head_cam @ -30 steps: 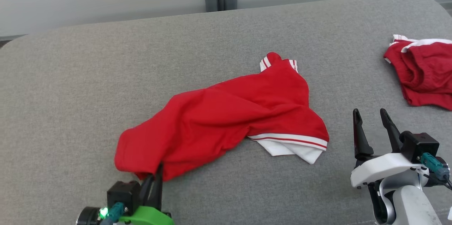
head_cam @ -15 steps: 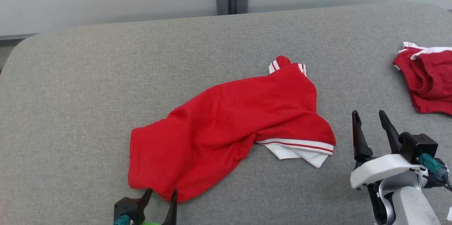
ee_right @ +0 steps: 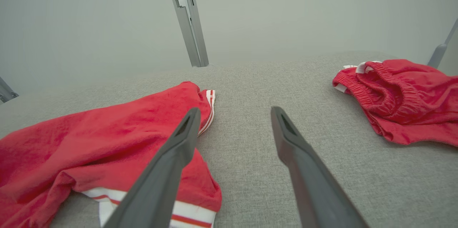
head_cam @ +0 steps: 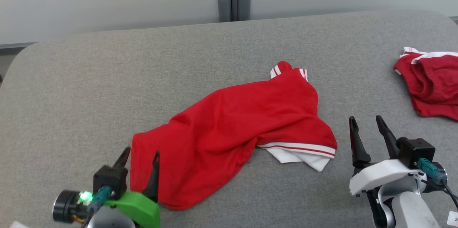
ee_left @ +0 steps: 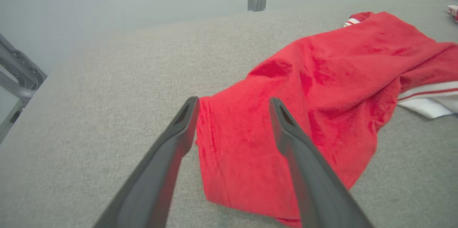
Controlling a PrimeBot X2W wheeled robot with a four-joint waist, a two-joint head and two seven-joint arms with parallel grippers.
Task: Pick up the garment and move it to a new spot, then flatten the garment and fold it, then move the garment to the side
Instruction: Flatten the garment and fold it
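The garment (head_cam: 243, 120) lies rumpled on the surface (head_cam: 107, 77), one corner between the spread fingers of the left tool (head_cam: 141, 151) (unheld); the right tool (head_cam: 365, 118), beside it, gapes empty. Flattening, folding and moving aside look undone.

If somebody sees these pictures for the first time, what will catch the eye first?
The crumpled red garment with white striped trim, in the middle of the grey surface. A second red garment lies at the right edge, and the open left claw hovers at the first one's near-left corner.
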